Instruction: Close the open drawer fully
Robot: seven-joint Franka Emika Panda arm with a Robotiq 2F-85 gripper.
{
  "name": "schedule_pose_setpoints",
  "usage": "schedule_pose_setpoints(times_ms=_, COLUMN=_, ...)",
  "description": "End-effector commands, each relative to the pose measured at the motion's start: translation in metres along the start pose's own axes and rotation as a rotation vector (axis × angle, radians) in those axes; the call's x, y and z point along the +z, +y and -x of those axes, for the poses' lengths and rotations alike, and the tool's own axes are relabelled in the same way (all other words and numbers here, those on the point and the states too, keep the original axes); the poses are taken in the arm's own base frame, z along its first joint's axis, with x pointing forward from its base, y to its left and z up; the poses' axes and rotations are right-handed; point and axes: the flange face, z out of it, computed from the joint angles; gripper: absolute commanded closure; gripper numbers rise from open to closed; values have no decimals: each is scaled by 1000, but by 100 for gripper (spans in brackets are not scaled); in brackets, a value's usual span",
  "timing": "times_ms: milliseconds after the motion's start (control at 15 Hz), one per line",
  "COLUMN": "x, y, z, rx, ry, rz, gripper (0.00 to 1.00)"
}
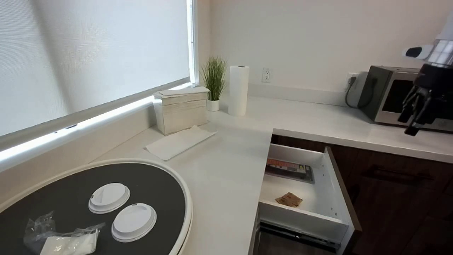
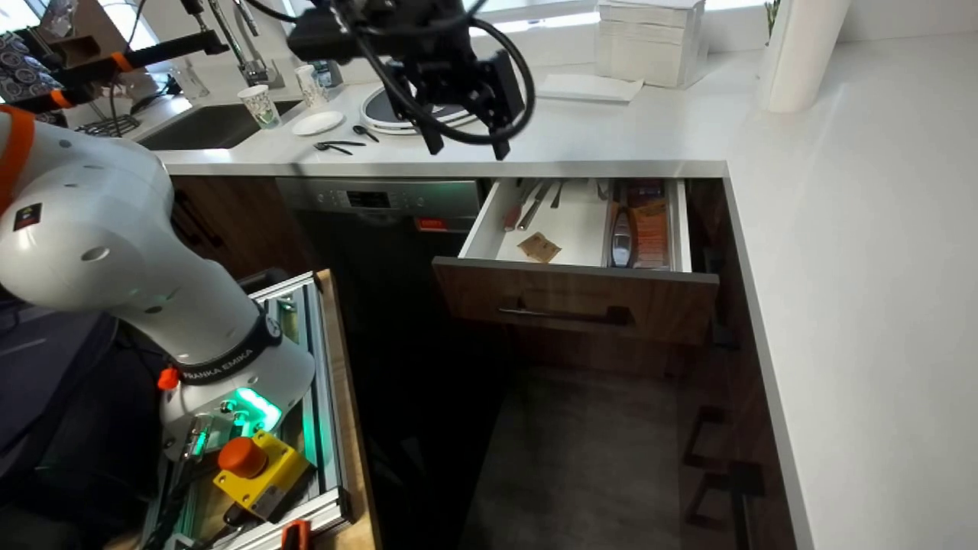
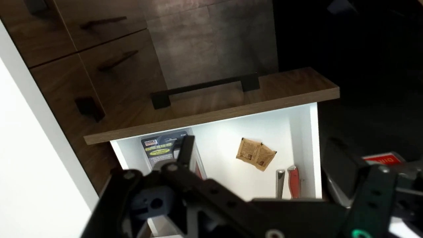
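Currently the wide, shallow drawer w/ white inner walls & dark brown wood front panel [image 2: 573, 289] sits open below the white tabletop [image 2: 879, 229], just beside the steel-and-black dishwasher [image 2: 382, 221]. Its black bar handle [image 3: 205, 86] faces out. Inside: 2 brown paper packets [image 3: 252, 153], touching, lying flat; a red-handled utensil [image 3: 293, 181] & a metal-handled utensil [image 3: 280, 183] side by side; plus a clear plastic pkg w/ printed card [image 3: 158, 150] at one side. Black 2-finger end effector [image 2: 467, 150] hangs in the air above drawer level, apart from it, released, fingers [image 3: 186, 150] spread wide. On the tabletop, a round dark-grey tray w/ white rim [image 1: 155, 184] carries 2 white plastic cup lids [image 1: 134, 222]; near the back wall [image 1: 300, 42] a white paper towel roll [image 1: 239, 90] stands upright just beside a green grass plant in white pot [image 1: 213, 104].
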Motion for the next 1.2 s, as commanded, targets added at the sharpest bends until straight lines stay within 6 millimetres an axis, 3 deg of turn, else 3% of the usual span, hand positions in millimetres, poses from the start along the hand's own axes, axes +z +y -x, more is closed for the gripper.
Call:
schedule_pose_setpoints(times_ms=0, x=61, y=23, z=-15, rx=-77, ry=-34, rz=15, gripper=32)
schedule_pose_setpoints(times_ms=267, x=116, y=41, z=-35, rx=-81, ry=-47, rz=38, gripper=65)
schedule_pose_setpoints(times_ms=533, x=167, y=48, z=-43, rx=-76, ry=-47, rz=23, gripper=96)
schedule_pose_setpoints(times_ms=733, x=202, y=49, z=-43, rx=-53, ry=-77, rz=-18, gripper=100)
schedule_pose_setpoints(times_ms=800, x=181, y=41, z=-39, rx=-57, ry=-68, rz=0, gripper=99)
schedule_pose_setpoints(times_ms=933, x=198, y=43, z=-40, rx=-48, ry=-88, rz=-19, gripper=99)
schedule_pose_setpoints(times_ms=1133, x=201, y=47, z=-43, rx=-45, ry=-91, rz=-19, gripper=99)
